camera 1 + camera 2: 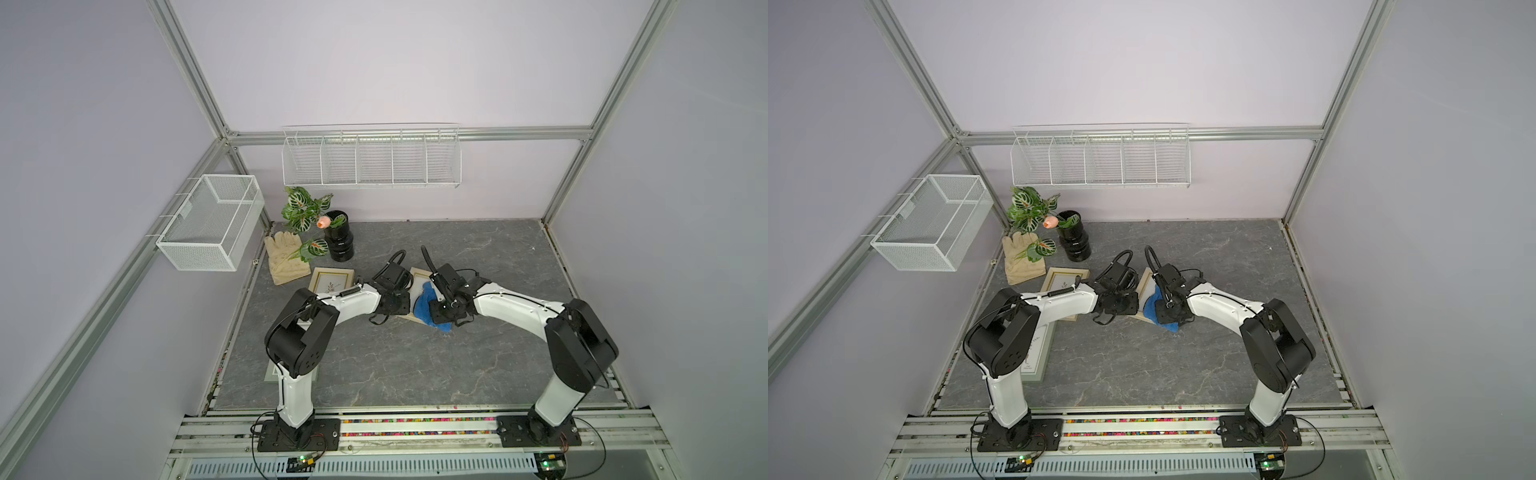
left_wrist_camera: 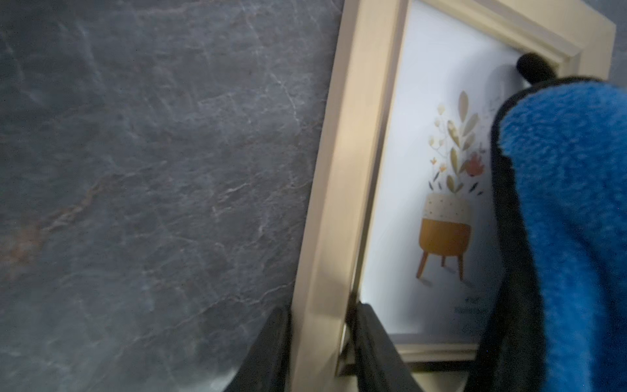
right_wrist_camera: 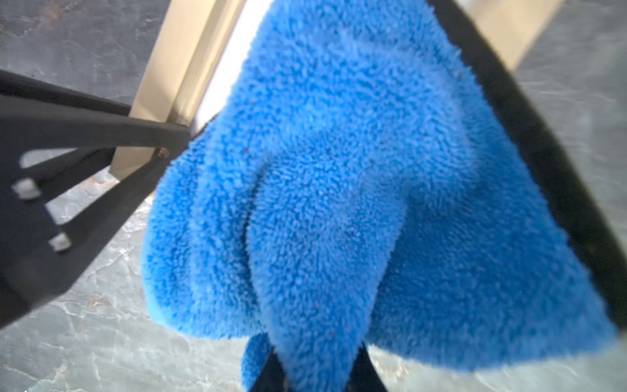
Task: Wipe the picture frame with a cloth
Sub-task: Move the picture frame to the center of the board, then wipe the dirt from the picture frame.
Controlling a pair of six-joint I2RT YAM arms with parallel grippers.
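A beige picture frame (image 2: 339,169) with a potted-plant print lies on the dark stone tabletop between the two arms; both top views show only its edges (image 1: 417,274) (image 1: 1146,279). My left gripper (image 2: 322,310) is closing on the frame's side rail, one finger outside it and one on the glass side. The royal-blue cloth (image 3: 339,186) with black edging hangs from my right gripper (image 3: 315,353), which is shut on a fold of it. The cloth (image 1: 422,305) drapes over the glass and covers part of the print (image 2: 570,220).
A second frame (image 1: 331,280) lies just left of the left wrist, and a third (image 1: 1038,353) sits under the left arm. A beige glove (image 1: 286,257) and a black vase with a plant (image 1: 340,241) stand at the back left. A mesh basket (image 1: 212,222) and a wire shelf (image 1: 370,160) hang on the walls.
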